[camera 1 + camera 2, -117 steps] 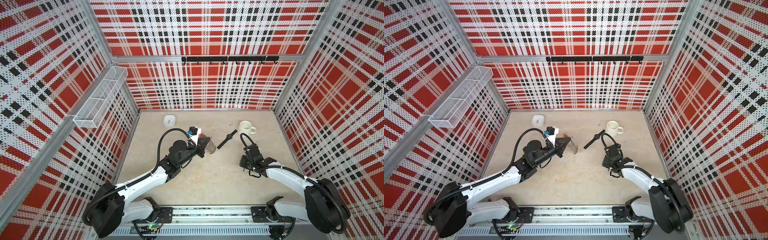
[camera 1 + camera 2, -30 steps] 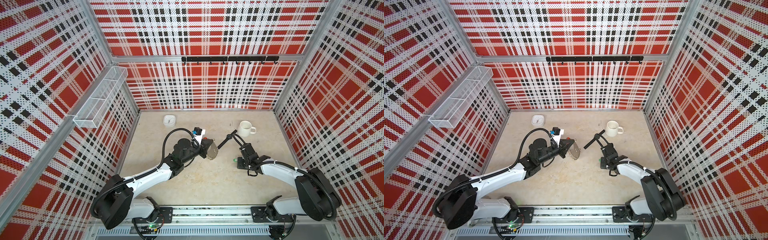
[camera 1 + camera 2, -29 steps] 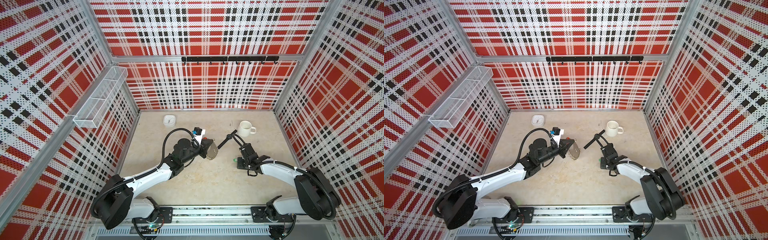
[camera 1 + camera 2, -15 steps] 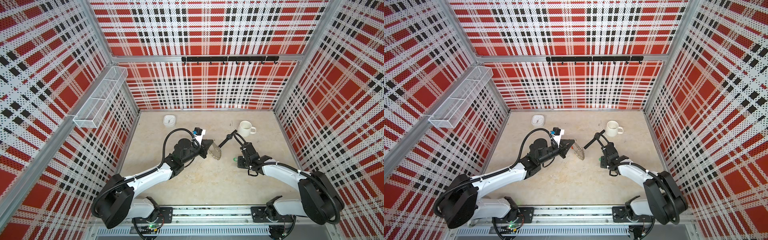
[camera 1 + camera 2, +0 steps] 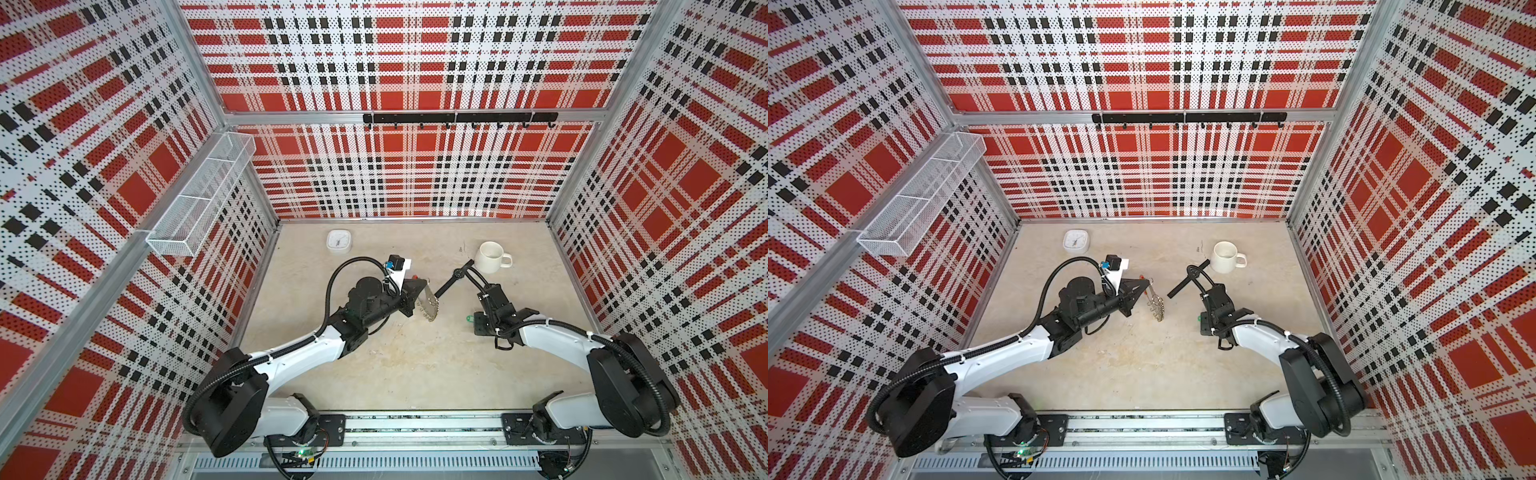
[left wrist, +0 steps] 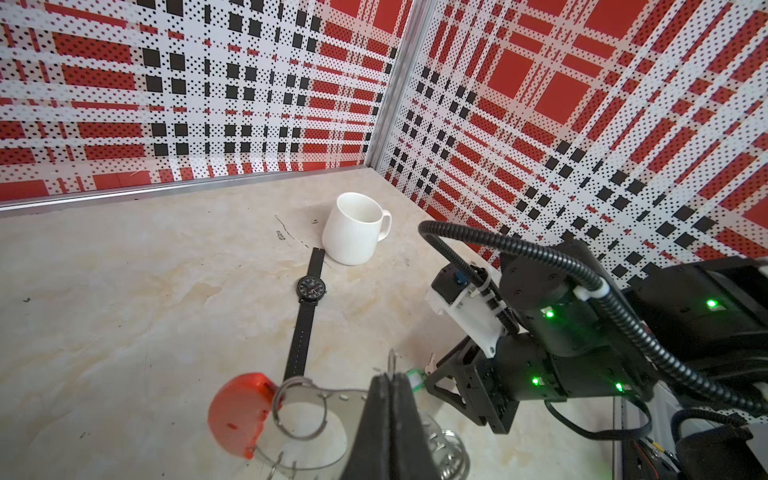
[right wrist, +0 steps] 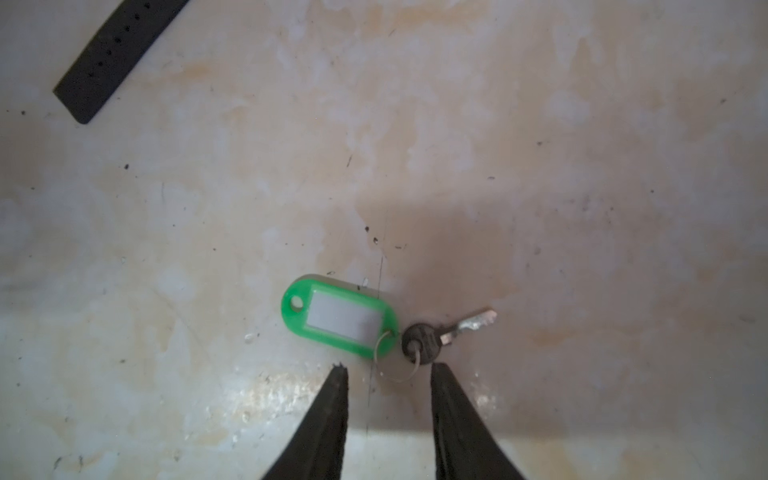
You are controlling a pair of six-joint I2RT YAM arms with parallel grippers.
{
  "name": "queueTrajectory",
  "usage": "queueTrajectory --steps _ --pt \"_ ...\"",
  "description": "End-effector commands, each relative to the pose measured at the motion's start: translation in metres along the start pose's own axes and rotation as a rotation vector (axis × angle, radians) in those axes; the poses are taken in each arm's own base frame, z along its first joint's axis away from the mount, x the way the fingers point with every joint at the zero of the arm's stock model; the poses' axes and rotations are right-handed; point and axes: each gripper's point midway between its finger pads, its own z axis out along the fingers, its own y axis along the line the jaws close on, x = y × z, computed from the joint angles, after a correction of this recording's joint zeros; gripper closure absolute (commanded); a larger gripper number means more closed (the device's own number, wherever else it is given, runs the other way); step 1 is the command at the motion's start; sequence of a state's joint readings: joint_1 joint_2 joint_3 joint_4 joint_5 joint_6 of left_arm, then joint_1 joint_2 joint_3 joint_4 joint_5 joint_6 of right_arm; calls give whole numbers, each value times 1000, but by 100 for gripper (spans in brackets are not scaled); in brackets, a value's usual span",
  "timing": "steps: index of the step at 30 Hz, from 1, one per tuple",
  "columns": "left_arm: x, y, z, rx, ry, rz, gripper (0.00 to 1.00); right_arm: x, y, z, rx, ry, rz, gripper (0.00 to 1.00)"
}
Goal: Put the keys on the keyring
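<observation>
The left end effector (image 6: pixel 390 380) is pinched tight, the right end effector (image 7: pixel 390 366) parted, pointing downward

Both top views looked steeply down on the whole table (image 5: pixel 407 365); each wrist camera sat close, sharing the wristwatch (image 6: pixel 305 320).
</observation>
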State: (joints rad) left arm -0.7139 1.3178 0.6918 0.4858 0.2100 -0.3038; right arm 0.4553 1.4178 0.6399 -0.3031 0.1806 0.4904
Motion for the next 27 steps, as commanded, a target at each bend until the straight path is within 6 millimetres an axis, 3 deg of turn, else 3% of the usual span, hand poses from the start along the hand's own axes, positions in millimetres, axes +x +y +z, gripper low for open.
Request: queueTrajectory --steps 1,11,16,27 --pt "-23 -12 0 41 -66 19 100 -8 1 3 9 -7 -26 63" --pt "-27 -14 0 46 -75 23 100 -7 0 15 10 29 -17 63" --pt "-28 -14 -1 49 -76 24 100 -8 1 19 10 39 -14 78" --pt "-30 -14 -1 51 -79 26 100 -12 16 9 -85 35 58 95"
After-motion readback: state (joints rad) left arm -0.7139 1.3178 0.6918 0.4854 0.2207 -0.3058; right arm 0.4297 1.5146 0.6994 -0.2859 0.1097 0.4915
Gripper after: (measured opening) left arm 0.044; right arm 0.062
